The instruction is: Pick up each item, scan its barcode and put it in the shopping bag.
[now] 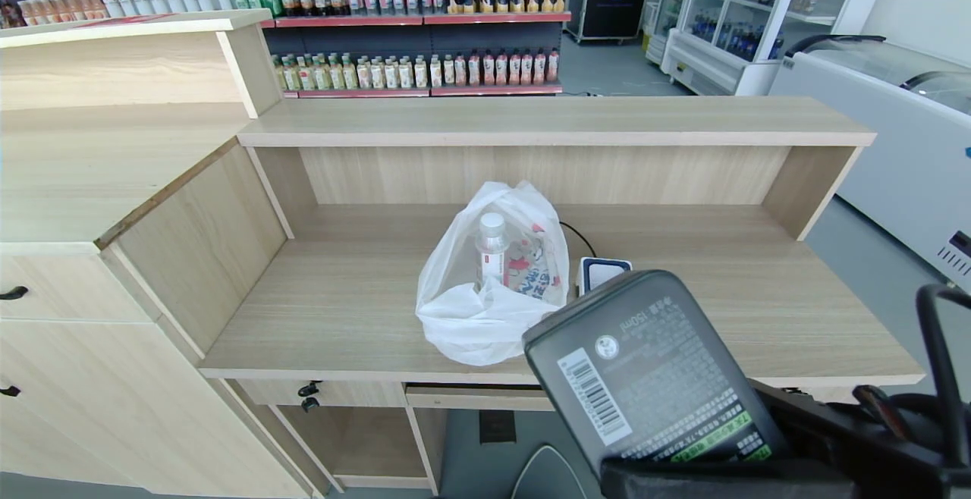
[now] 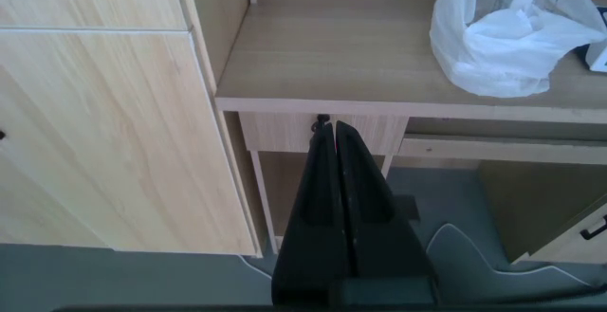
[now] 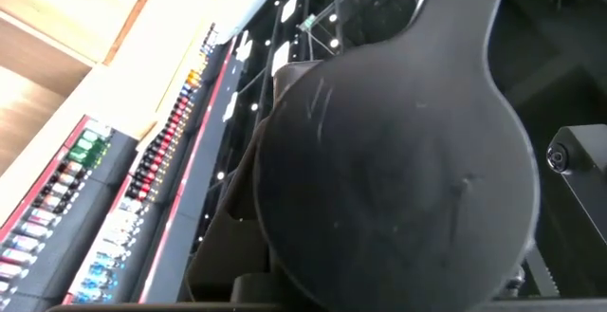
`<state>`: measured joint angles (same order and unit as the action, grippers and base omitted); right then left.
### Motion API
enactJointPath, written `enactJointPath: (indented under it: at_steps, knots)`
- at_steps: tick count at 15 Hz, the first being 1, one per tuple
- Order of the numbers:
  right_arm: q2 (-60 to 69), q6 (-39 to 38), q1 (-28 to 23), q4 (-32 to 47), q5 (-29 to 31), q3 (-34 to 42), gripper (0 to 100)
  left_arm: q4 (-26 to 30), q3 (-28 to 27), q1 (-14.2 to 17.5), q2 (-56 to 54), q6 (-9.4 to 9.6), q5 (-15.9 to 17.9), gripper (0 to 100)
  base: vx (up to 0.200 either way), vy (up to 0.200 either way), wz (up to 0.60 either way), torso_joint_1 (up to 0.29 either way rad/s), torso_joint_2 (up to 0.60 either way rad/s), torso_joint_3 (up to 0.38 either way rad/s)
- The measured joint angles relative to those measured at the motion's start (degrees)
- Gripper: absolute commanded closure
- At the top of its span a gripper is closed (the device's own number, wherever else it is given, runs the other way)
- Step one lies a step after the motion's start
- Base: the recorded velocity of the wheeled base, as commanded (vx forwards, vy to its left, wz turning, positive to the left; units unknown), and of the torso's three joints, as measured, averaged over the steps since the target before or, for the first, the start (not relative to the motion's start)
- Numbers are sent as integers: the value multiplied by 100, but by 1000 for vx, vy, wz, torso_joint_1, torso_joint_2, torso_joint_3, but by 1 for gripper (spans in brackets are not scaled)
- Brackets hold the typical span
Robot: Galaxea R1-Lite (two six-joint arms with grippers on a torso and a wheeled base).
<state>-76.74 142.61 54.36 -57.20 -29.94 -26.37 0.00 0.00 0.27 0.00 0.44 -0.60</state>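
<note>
Head view showed the right gripper (image 1: pixel 709 476) clamped on a dark flat bottle (image 1: pixel 652 366) at five o'clock from the shopping bag (image 1: pixel 463 317), probably rigid, light and slick, best held across its flat faces; the left gripper (image 2: pixel 332 137) was closed on nothing.

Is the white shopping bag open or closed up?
Open. The shopping bag gapes at the top, and a capped bottle stands upright inside it.
</note>
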Motion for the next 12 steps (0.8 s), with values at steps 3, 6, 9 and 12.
enactJointPath:
  at_steps: [3,6,9,12]
  knots:
    - [22,-4,-6,0,0,-4,100,0,0,0,0,0,0,100,0,0,0,0,0,0]
    - [45,-394,-210,-9,24,-83,100,0,0,-5,0,0,0,100,0,0,0,0,0,0]
    - [95,-2297,-1236,-22,301,-408,100,0,0,-5,0,0,0,100,0,0,0,0,0,0]
    - [172,-4908,-2994,9,978,-605,100,0,0,0,0,0,0,100,0,0,0,0,0,0]
